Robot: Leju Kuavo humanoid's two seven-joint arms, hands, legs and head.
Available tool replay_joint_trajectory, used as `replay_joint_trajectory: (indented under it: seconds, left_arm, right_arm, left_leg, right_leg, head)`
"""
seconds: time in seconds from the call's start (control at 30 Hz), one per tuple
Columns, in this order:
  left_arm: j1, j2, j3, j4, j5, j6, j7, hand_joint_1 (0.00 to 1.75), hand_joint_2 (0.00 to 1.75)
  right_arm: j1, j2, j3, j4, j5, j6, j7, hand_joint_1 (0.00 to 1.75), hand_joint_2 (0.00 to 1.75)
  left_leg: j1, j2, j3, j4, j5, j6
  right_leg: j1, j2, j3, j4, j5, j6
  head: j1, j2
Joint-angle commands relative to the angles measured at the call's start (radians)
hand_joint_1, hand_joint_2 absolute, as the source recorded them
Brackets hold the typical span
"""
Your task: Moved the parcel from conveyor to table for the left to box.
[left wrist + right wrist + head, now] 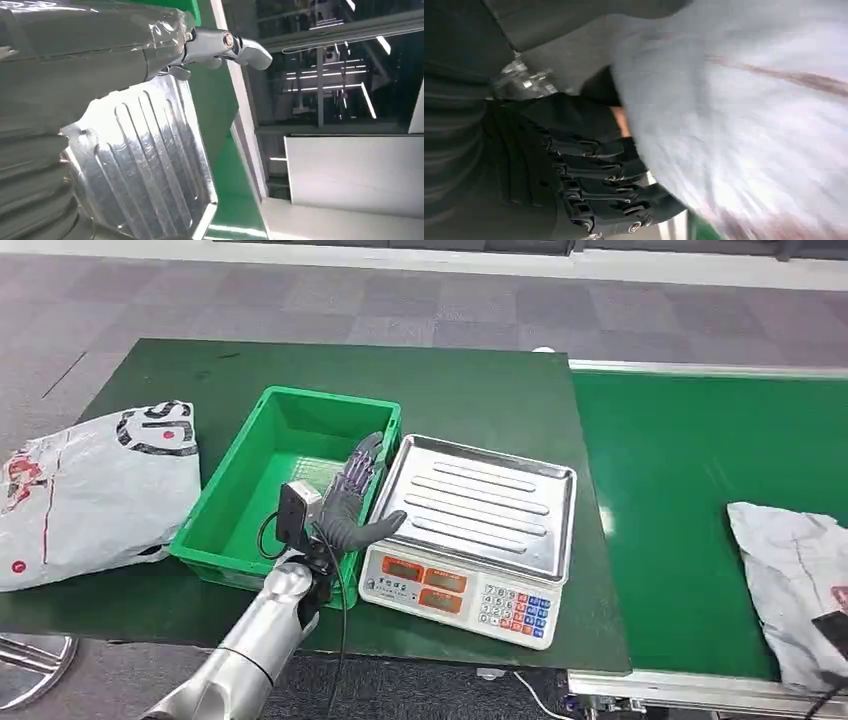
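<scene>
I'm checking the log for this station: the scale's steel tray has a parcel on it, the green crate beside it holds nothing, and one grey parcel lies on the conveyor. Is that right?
Not quite. The head view shows the scale's steel tray bare, with no parcel on it. The rest stands: the green crate beside it holds nothing, and one grey parcel lies on the conveyor.

The scale point(470, 540) carries a keypad of numbered keys and three orange displays on its front panel, all too small to read. The grey bag point(95, 490) on the worktop bears large black letters, partly folded and illegible.
</scene>
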Motion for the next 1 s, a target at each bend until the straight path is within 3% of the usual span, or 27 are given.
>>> replay_joint_trajectory:
  seconds: [0.03,0.07,0.1,0.13,0.43,0.53,0.63,0.7,0.87,1.0]
  left_arm:
    - [-0.031,0.034,-0.057,0.049,0.011,0.015,0.005,0.00,1.75]
    - [-0.029,0.036,-0.053,0.046,0.013,0.020,0.005,0.00,1.75]
    - [-0.026,0.038,-0.051,0.041,0.014,0.023,0.005,0.00,1.75]
    - [-0.021,0.042,-0.047,0.032,0.014,0.031,0.005,0.00,1.75]
    - [0.016,0.070,-0.025,-0.016,0.025,0.054,0.005,0.00,1.75]
    - [0.037,0.080,-0.018,-0.040,0.023,0.059,0.005,0.00,1.75]
    - [0.046,0.083,-0.013,-0.052,0.023,0.059,0.005,0.00,1.75]
    - [0.047,0.082,-0.013,-0.053,0.022,0.059,0.005,0.00,1.75]
    - [0.039,0.073,-0.017,-0.048,0.019,0.050,0.005,0.00,1.75]
    - [0.039,0.073,-0.017,-0.048,0.019,0.050,0.005,0.00,1.75]
  right_arm:
    - [-0.032,0.075,0.120,0.054,0.112,0.165,0.004,0.00,1.75]
    - [-0.046,0.088,0.129,0.052,0.121,0.171,-0.001,0.00,1.75]
    - [-0.063,0.102,0.139,0.049,0.129,0.176,-0.010,0.93,1.75]
    - [-0.086,0.119,0.145,0.055,0.134,0.176,-0.027,1.75,1.75]
    - [-0.269,0.198,0.169,0.099,0.165,0.082,-0.070,1.75,1.75]
    - [-0.315,0.222,0.123,0.082,0.114,0.009,-0.162,1.75,1.75]
    - [-0.326,0.234,0.063,0.035,0.033,-0.012,-0.282,1.75,1.75]
    - [-0.333,0.227,0.059,0.022,0.026,-0.013,-0.289,1.75,1.75]
    - [-0.299,0.243,-0.039,-0.114,-0.116,-0.059,-0.437,1.75,1.75]
    - [-0.299,0.243,-0.039,-0.114,-0.116,-0.059,-0.437,1.75,1.75]
  left_leg:
    - [0.003,0.002,0.004,-0.002,0.000,-0.004]
    - [0.003,0.003,0.006,-0.002,-0.001,-0.005]
    - [0.003,0.003,0.004,-0.002,-0.001,-0.004]
    - [0.004,0.005,0.006,-0.003,-0.001,-0.004]
    - [0.005,0.021,0.006,-0.002,0.000,-0.004]
    - [0.004,0.028,0.005,-0.001,0.000,-0.004]
    - [0.003,0.024,0.005,-0.002,0.002,-0.003]
    - [0.003,0.019,0.004,-0.001,0.004,-0.003]
    - [0.003,0.010,0.002,0.000,0.005,-0.002]
    - [0.003,0.007,0.001,-0.001,0.005,-0.002]
  right_leg:
    - [0.002,0.005,0.004,-0.004,0.001,-0.001]
    - [0.002,0.007,0.005,-0.004,0.002,-0.001]
    - [0.002,0.006,0.004,-0.004,0.002,-0.001]
    - [0.003,0.009,0.005,-0.005,0.003,-0.001]
    - [0.005,0.023,0.003,-0.004,0.008,-0.002]
    - [0.004,0.030,0.000,-0.003,0.011,-0.003]
    - [0.003,0.025,0.000,-0.003,0.011,-0.002]
    - [0.003,0.020,0.001,-0.003,0.010,-0.002]
    - [0.002,0.010,0.001,-0.001,0.008,-0.001]
    - [0.002,0.008,0.001,-0.001,0.007,-0.001]
  head:
    - [0.000,0.000]
    - [0.000,0.000]
    - [0.000,0.000]
    - [0.000,0.000]
    - [0.000,0.000]
    - [0.000,0.000]
    - [0.000,0.000]
    - [0.000,0.000]
    - [0.000,0.000]
    - [0.000,0.000]
